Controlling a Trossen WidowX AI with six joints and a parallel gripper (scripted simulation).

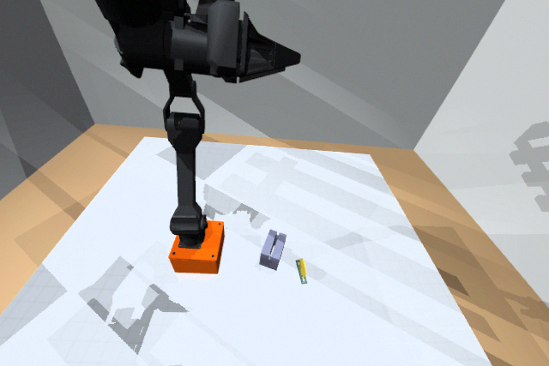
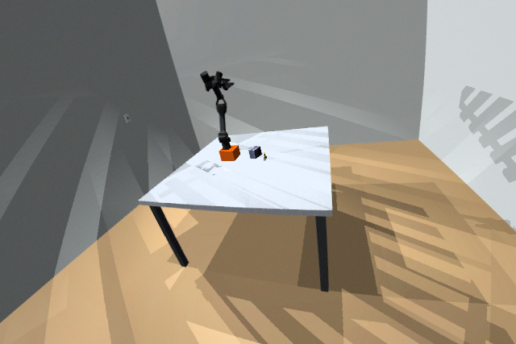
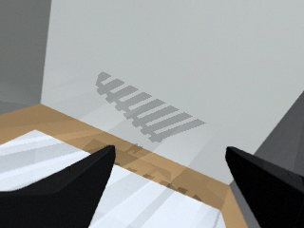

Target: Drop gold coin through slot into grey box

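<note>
The gold coin (image 1: 301, 266) (image 2: 264, 155) stands on its edge in the thin dark-green holder (image 1: 303, 279) on the white table. The grey box (image 1: 272, 249) (image 2: 254, 151) with the narrow slot in its lid stands just left of it, between the coin and the arm's orange base (image 1: 197, 252) (image 2: 229, 152). My gripper (image 1: 292, 58) (image 2: 229, 83) (image 3: 169, 151) is open and empty. It is raised high above the table and points out sideways, far from the coin and the box. In the wrist view only the two dark fingers, the far table edge and the wall show.
The white table (image 1: 310, 335) (image 2: 271, 190) stands on a wooden floor (image 2: 396, 248) with grey walls around. The arm rises upright from the orange base near the table's back left.
</note>
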